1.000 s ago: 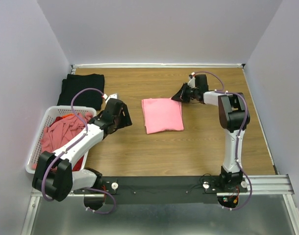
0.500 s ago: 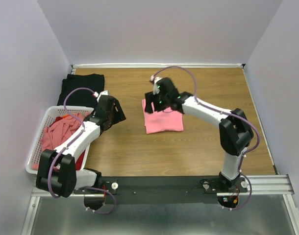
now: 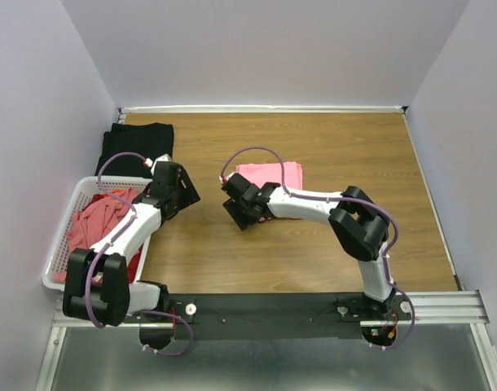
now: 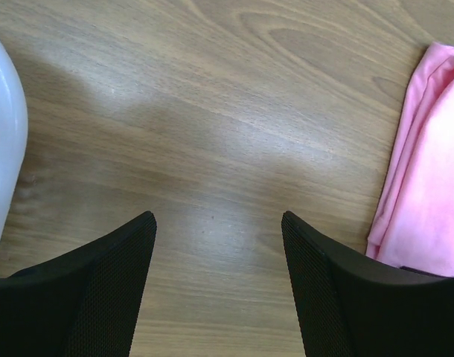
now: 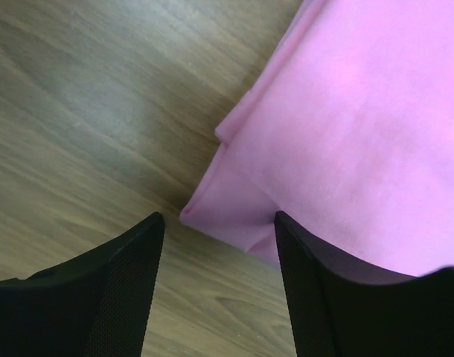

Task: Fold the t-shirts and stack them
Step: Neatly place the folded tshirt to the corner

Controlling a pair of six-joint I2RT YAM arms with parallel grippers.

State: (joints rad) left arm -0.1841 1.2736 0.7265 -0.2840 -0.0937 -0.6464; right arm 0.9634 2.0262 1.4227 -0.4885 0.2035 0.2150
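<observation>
The table (image 4: pixel 212 111) is wood-grain board with a dull sheen. The pink t-shirt (image 5: pixel 361 126) is soft, matt cloth. The left gripper (image 4: pixel 218 223) has black fingers (image 4: pixel 100 297) with a fine mesh texture. The basket (image 3: pixel 61 232) at the left is white plastic.

- The left gripper (image 4: pixel 217 221) hangs over the wooden table (image 4: pixel 212 104), its black fingers (image 4: pixel 100 290) spread wide.
- A folded pink t-shirt (image 4: pixel 428 193) lies at the right edge.
- A white rounded surface (image 4: pixel 2 149) shows at far left.
</observation>
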